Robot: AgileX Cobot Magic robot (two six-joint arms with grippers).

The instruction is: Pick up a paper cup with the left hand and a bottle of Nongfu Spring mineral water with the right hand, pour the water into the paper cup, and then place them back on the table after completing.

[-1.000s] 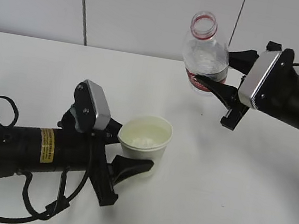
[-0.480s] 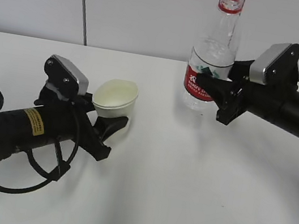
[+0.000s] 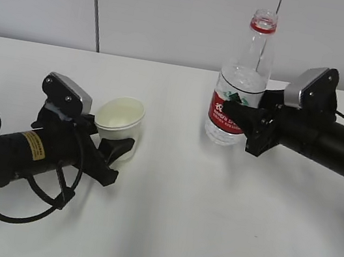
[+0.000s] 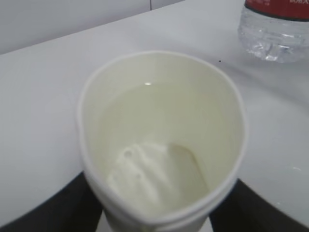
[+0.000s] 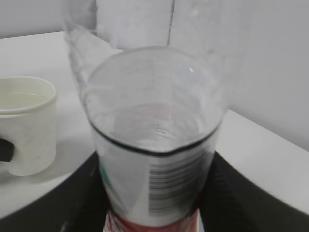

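At the left centre of the exterior frame the left hand (image 3: 112,151) is clenched around the paper cup (image 3: 119,121), its black fingers (image 3: 119,147) hugging the lower wall from either side, and the cup sits upright with its mouth open to the ceiling. That level hold makes sense: the left wrist view shows the water (image 4: 164,145) inside, clear and shallow with a couple of small bubbles, so any tilt would risk a spill. Whether the cup's base rests on the table (image 3: 208,227) or hangs just above it I cannot tell, as the fingers hide it. At the upper right of the exterior frame the right hand (image 3: 243,117) grips the Nongfu Spring bottle (image 3: 239,87) at its red label, pincer closed on the body. The bottle stands vertical with its uncapped neck up near the top edge, its base still well above the tabletop. Upright like this, nothing can run out, so pouring looks finished and setting both down is what remains, in my judgement. The right wrist view confirms the grasp, dark fingers flanking the bottle at lower left and lower right, and shows the cup small at its left edge. Cup and bottle stand well apart with bare white tabletop between them, so I see no obstacle to lowering either. Behind runs a pale panelled wall; a loop of black cable trails at the lower left.
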